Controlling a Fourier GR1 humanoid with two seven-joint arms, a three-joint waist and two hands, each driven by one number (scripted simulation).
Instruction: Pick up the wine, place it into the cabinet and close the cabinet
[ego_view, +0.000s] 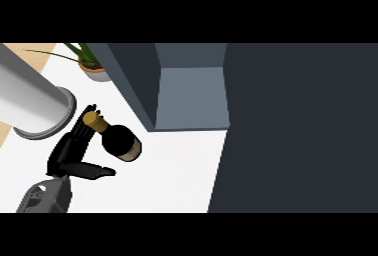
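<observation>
Head view: the left hand (72, 150) lies wide open against the wine (118, 138), cabinet (190, 97) at two o'clock. Best curl round the bottle's body before lifting

A black left hand (70, 150) with slim, segmented fingers and a thick, rounded thumb joins a grey forearm (46, 197) whose casing is angular, with darker grey panels and a pale patch near the wrist

You get even, soft light on the white counter (177, 165), no glare. The dark cabinet (295, 125) swallows detail; beyond the left hand's (70, 152) fingertips, shadow perhaps blurs the wine (119, 140).
</observation>
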